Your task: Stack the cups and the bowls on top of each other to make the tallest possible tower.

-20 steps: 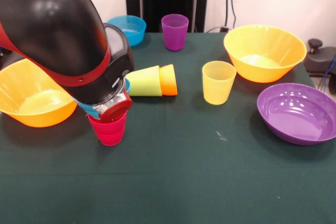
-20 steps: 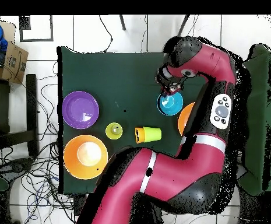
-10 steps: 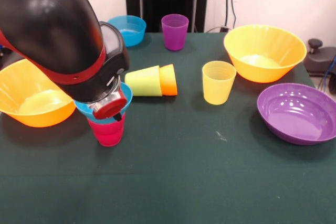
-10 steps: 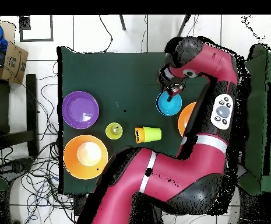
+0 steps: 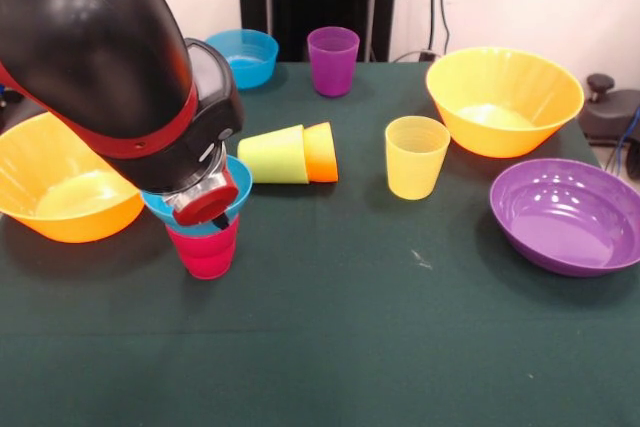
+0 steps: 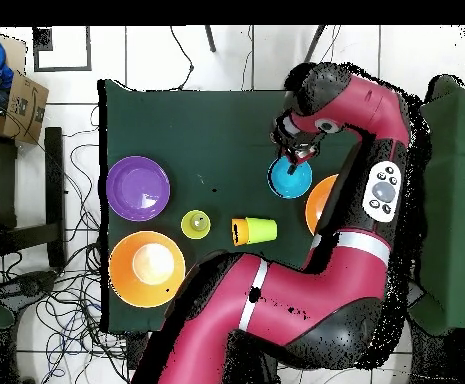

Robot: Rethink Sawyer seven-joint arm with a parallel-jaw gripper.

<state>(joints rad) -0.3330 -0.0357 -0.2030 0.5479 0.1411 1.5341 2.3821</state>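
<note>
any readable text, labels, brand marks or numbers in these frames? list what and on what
None readable in either view.
The cardboard box beside the table in the overhead view may carry print, but it is too small to read.
The pale panel on the arm shows round buttons only, no legible marking.
The cups, the bowls and the table cloth are plain.

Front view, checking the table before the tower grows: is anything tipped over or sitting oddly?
Yes. The lime green cup lies on its side mid-table with the orange cup nested at its end; both need righting. The cyan bowl sits on the red cup, partly hidden by the arm.
</note>
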